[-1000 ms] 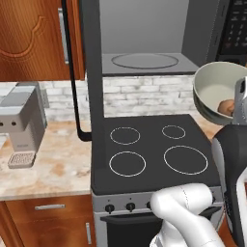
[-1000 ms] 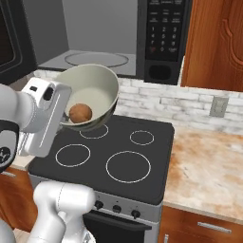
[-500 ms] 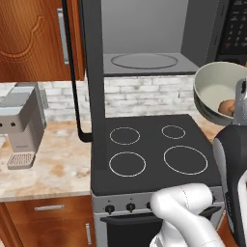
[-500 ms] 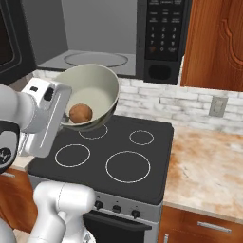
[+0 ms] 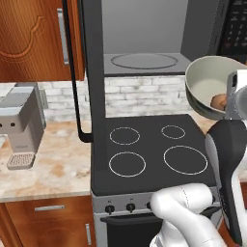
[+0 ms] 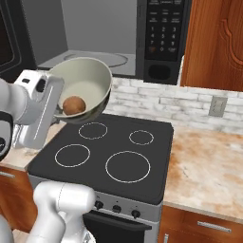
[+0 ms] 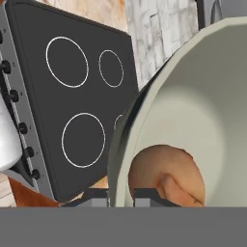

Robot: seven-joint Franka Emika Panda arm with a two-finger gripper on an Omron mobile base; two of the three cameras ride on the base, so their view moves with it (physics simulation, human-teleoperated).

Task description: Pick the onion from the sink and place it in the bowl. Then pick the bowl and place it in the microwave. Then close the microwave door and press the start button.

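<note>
Coffee machine [image 5: 21, 123]: far left of my left base view, grey, standing on the speckled counter [image 5: 53, 166]
Microwave door [image 5: 89, 72]: swung open, edge-on left of centre in the left base view, its long bar handle [image 5: 72, 72] hanging down toward the counter
Microwave [image 5: 144, 36]: top centre of the left base view, pale cavity open with the round turntable [image 5: 144, 61] bare; keypad [image 6: 161, 23] at the top of my right base view
Stovetop [image 5: 149, 149]: black, four ring burners, centre of both base views, directly under the microwave
Bowl [image 6: 88, 85]: upper left of my right base view and right edge of the left one, tipped toward the camera, raised above the stovetop and below the cavity floor
Onion [image 6: 74, 105]: lying low inside the bowl (in the hand view I see it against the near wall)
Gripper [image 7: 120, 195]: jaws pinched on the bowl rim, one tip outside the wall, one inside beside the onion
</note>
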